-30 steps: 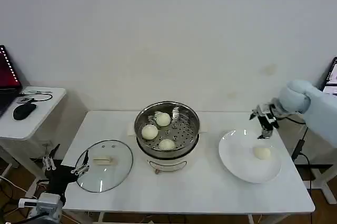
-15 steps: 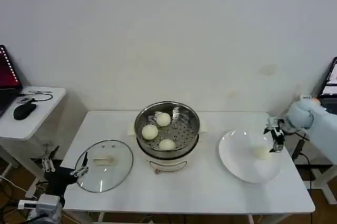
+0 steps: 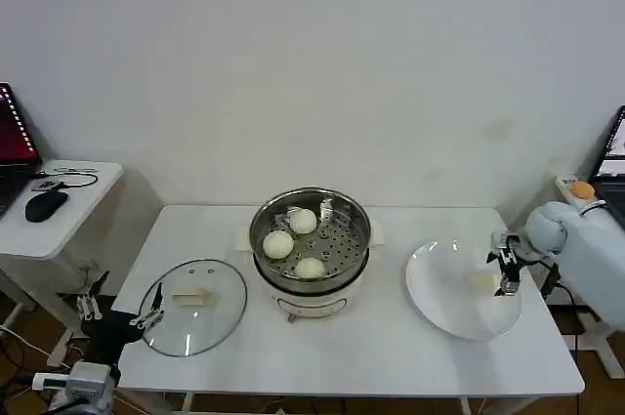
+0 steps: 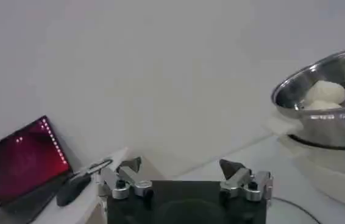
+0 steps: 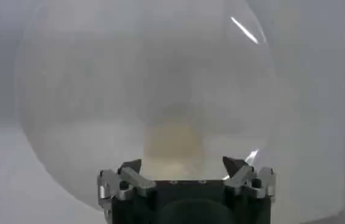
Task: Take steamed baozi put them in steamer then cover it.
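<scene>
Right gripper (image 3: 503, 273) over plate's (image 3: 439, 303) apparent baozi (image 5: 171, 141)

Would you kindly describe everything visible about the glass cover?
The cover is a round lid of clear glass with a thin metal rim and a pale beige bar handle at its centre. It lies flat, handle up, on the white table, left of the steamer and apart from it. The left gripper, open, is held well above the table's height, not gripping the lid.
</scene>
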You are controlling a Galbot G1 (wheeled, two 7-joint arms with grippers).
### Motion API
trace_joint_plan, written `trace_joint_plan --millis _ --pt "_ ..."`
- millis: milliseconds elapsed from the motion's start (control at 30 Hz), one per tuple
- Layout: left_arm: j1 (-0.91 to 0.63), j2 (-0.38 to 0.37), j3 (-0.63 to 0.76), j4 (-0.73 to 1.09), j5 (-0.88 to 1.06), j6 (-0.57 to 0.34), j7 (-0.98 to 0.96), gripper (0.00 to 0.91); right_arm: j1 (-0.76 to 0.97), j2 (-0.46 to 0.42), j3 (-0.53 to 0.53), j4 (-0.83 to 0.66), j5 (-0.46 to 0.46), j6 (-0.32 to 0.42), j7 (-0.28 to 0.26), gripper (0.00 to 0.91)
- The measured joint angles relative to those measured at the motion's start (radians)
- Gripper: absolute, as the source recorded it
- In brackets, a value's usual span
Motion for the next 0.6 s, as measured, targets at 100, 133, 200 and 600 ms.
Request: trace_joint_plan --millis 100,133,200,600 --pt "0.001 -0.005 0.004 0.001 0.000 -0.001 0.000 0.907 -0.009 0.012 0.010 -0.011 -0.003 -0.001 0.004 0.836" --pt "0.001 -0.006 0.004 0.002 0.001 -0.001 0.000 0.907 -0.011 0.016 0.013 -0.015 -0.005 -0.001 0.005 0.816" --pt "0.002 -0.007 0.005 0.003 0.001 -0.002 0.000 0.907 -0.015 0.021 0.018 -0.021 -0.008 -0.003 0.005 0.746" --pt "0.003 -0.010 0.000 -0.006 0.001 -0.001 -0.001 0.907 -0.025 0.023 0.028 -0.026 -0.017 -0.012 -0.006 0.564"
